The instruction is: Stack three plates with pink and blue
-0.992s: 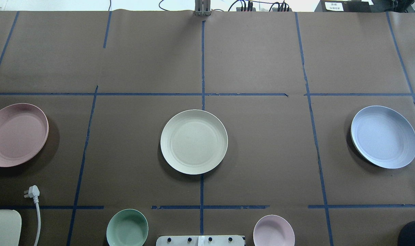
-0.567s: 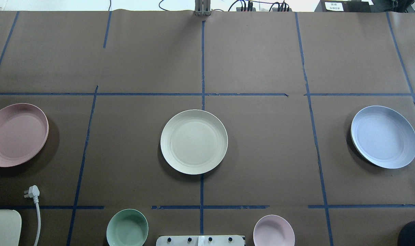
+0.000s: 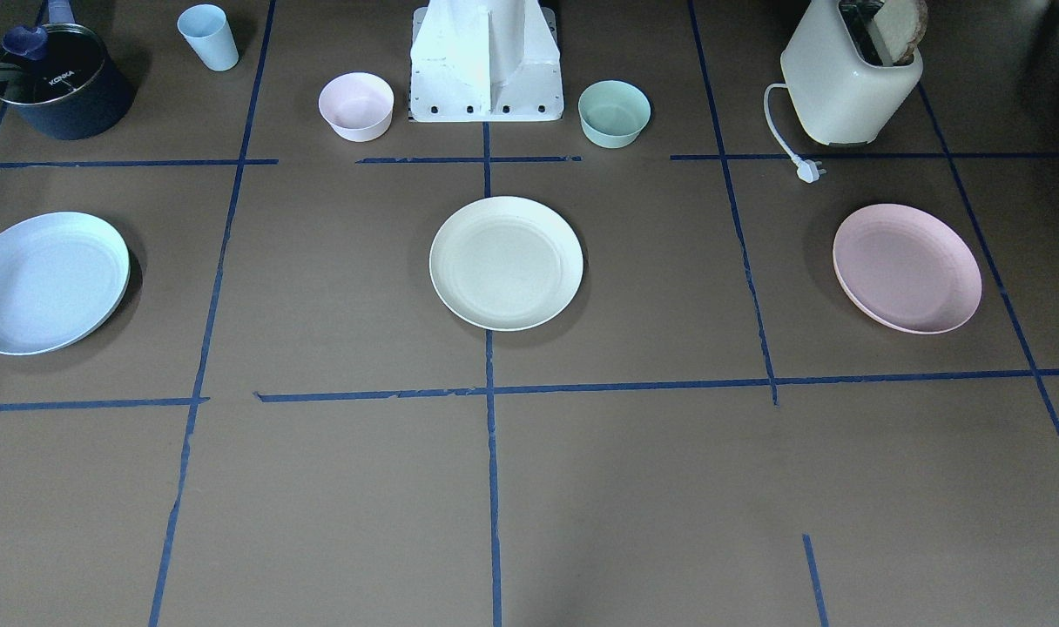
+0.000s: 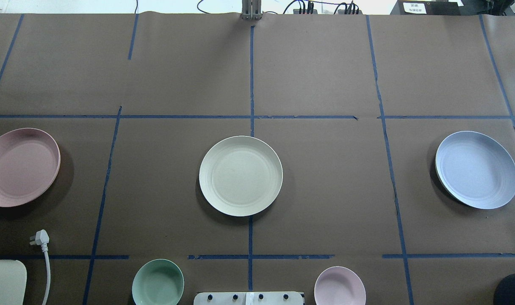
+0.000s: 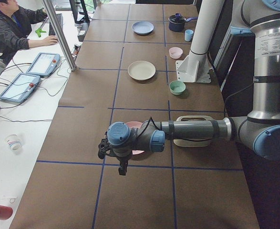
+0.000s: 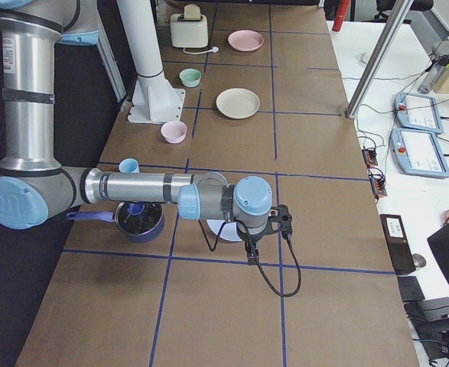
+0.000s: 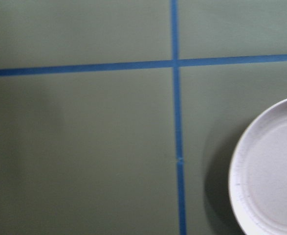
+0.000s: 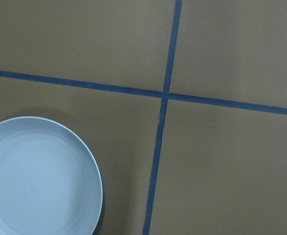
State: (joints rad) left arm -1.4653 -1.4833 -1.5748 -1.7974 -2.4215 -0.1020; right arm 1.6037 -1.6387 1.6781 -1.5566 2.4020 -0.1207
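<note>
Here, from the front, the three plates lie flat and well apart in one row across the table [image 3: 634, 488]: the blue plate [image 3: 49, 282] at the view's left, the white plate [image 3: 506, 262] in the middle on a tape line, the pink plate [image 3: 907, 267] at the right. Nothing is stacked. Nearer the robot's base [image 3: 486, 61] stand a pink bowl [image 3: 356, 105] and a green bowl [image 3: 614, 112]. No arm shows.

Overhead, the row is mirrored, with pink at the left edge, white in the centre and blue at the right. No arm shows here either.

From the left end, the near arm reaches out level, and the left gripper [image 5: 122, 170] hangs pointing down beside the pink plate, which peeks out from behind the wrist. I cannot tell whether its fingers are apart or together.

From the right end, the near arm does likewise, and the right gripper [image 6: 252, 257] points down beside the blue plate, partly hidden by the wrist. Its finger state cannot be told either.

The left wrist camera shows part of the pink plate at the lower right, beside a tape cross.

The right wrist camera shows the blue plate at the lower left, beside another tape cross.
</note>
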